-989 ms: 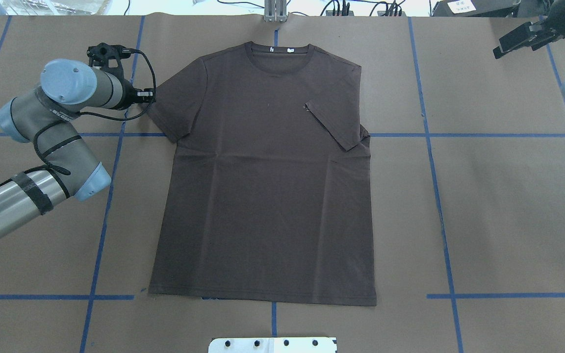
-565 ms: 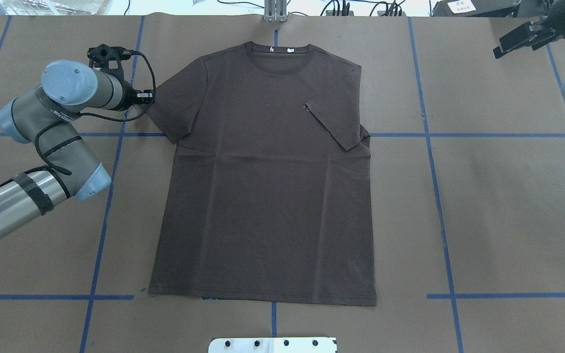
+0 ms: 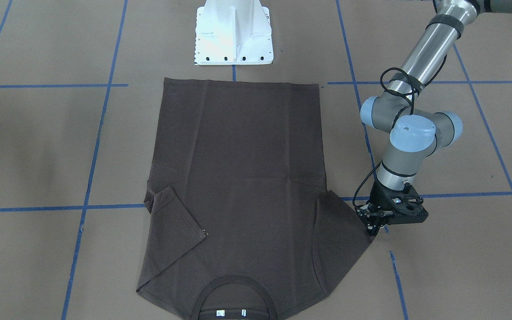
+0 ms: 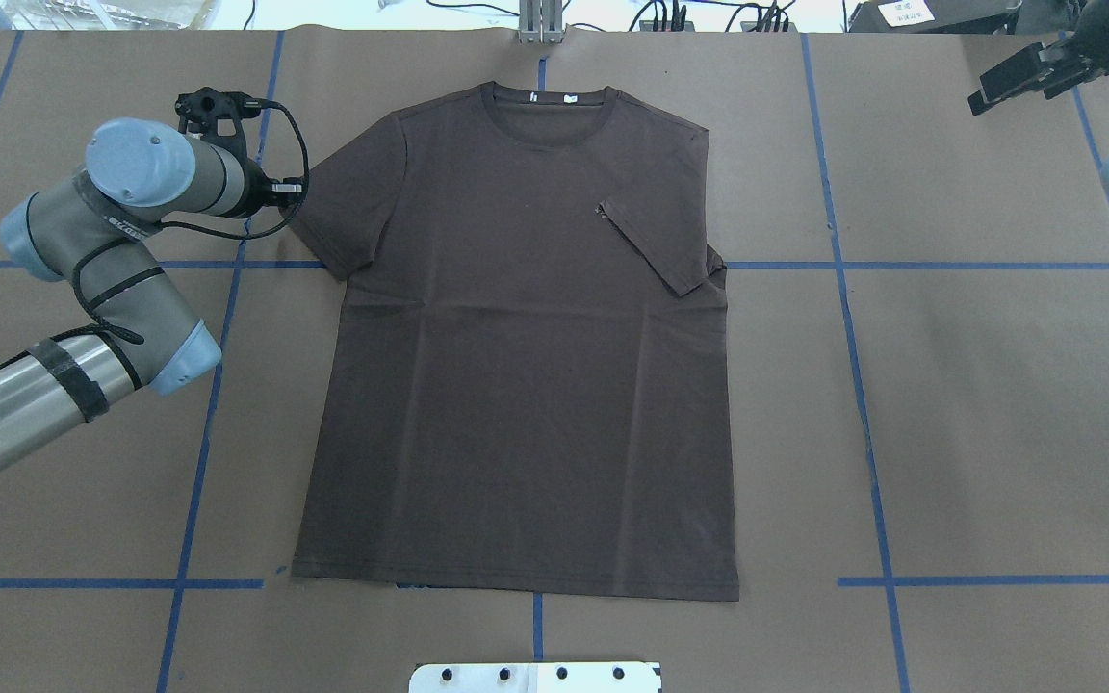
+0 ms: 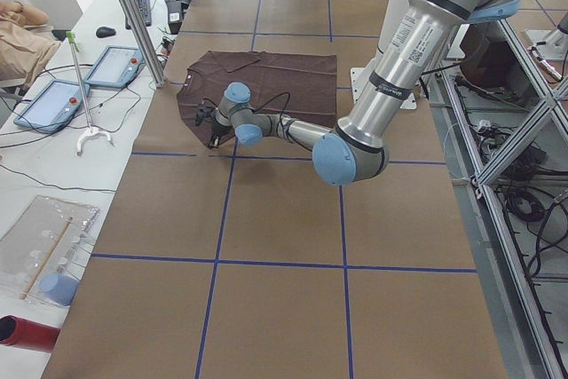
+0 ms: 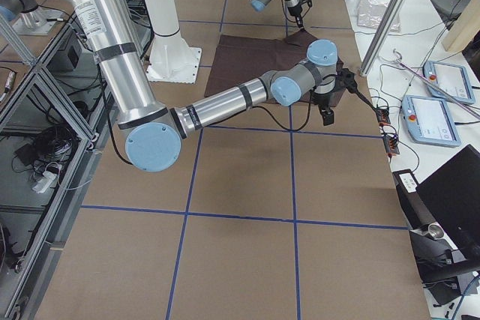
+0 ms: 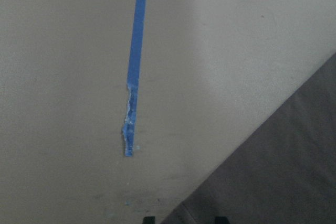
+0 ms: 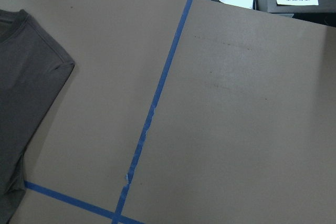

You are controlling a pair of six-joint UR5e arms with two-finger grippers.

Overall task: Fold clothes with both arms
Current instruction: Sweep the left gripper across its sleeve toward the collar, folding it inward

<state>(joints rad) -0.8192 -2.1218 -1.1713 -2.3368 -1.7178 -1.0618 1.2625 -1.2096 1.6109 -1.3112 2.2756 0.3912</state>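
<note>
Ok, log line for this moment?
T-shirt flat, one sleeve folded in | left gripper closing at other sleeve tip | right gripper off T-shirt, state unclear

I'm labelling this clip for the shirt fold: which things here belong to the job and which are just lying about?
Job: dark brown T-shirt; left hand at its sleeve; right hand off to the side.
Lying about: white pedestal base; blue tape lines; tablets on the side bench.

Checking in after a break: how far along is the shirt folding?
Done: the right sleeve lies folded onto the chest of the T-shirt. In hand: the left gripper sits at the tip of the left sleeve, jaws closing, nothing lifted. Left: that sleeve, then the body folds; the right gripper hovers clear of the cloth.
</note>
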